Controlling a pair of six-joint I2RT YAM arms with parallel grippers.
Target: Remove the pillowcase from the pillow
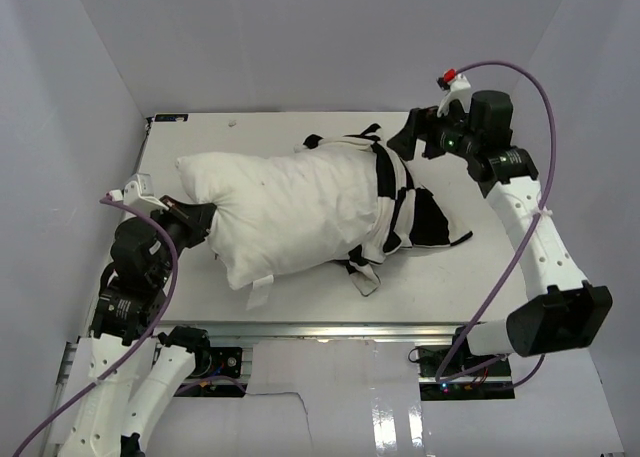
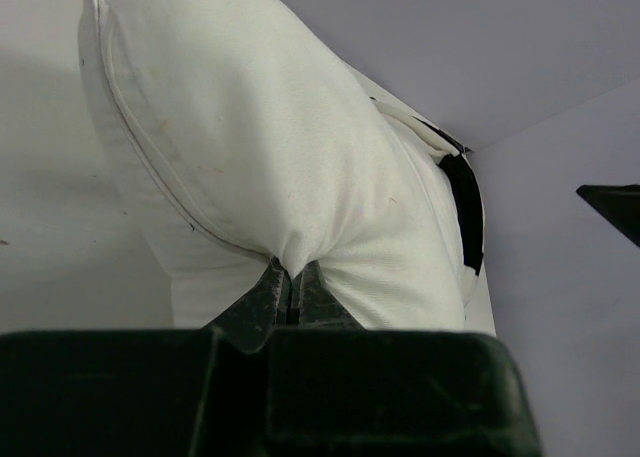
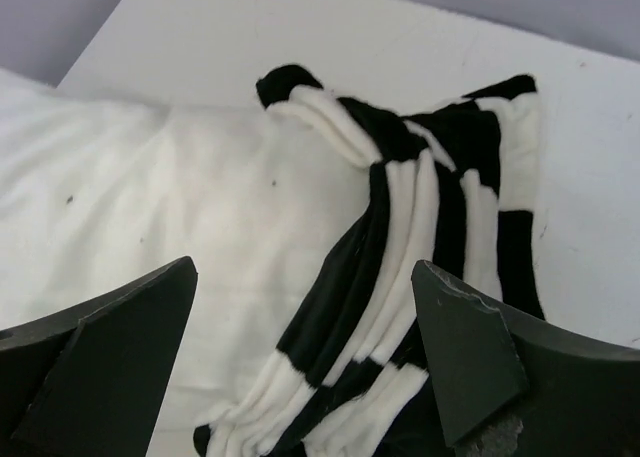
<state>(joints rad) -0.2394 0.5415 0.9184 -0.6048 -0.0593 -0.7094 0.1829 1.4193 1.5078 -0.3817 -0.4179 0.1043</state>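
The left arm rises from its base at the near left edge, elbow folded, with its wrist pointing right along the white worktop. The left fingers are clenched on a pinch of the large plump white fabric pillow at its near left end, and the cloth puckers between the tips. The pillow lies lengthways across the worktop, bare over most of its length. The soft black-and-white checkerboard pillowcase is bunched in folds round the pillow's right end, with some of it spilling onto the worktop beside it. The right arm reaches up the right side and bends leftward at the wrist. The right fingers are released, spread wide over the far part of the bunched pillowcase and grasping nothing.
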